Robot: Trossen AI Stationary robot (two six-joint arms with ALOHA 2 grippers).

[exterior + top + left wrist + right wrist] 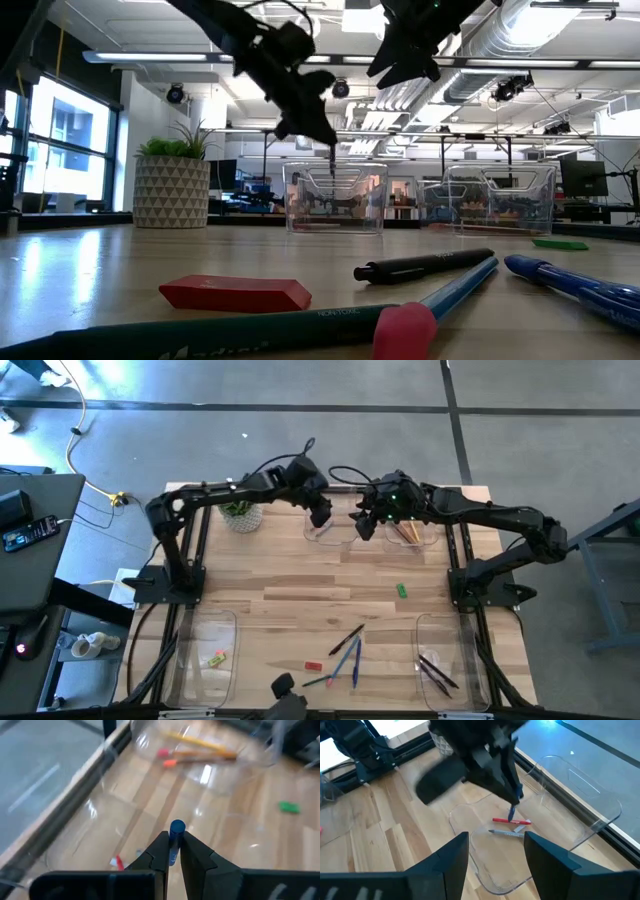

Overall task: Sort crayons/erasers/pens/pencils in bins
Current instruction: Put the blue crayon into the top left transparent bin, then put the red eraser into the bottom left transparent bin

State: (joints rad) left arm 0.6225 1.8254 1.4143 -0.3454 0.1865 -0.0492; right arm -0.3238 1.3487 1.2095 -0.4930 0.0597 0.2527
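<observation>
One blue crayon (176, 836) is what I've got pinched in the left gripper (172, 851), the fingers closed tight on its shaft with the round tip poking out. I'm hanging it over the far-left bin (555, 815), where a red crayon (511, 821) and a grey one already lie on the floor of the tray. It looks a light, stiff little stick, waxy and probably slick, so my guess is a mid-shaft pinch suits it best; squeeze hard near an end and it could snap or squirt out. The right gripper (492, 851) hovers just beside, fingers partly open and empty, above the neighbouring bin (418, 538) holding the pencils (200, 750). Down the table (300, 595) a green eraser (402, 591) and several pens (345, 650) lie loose.
</observation>
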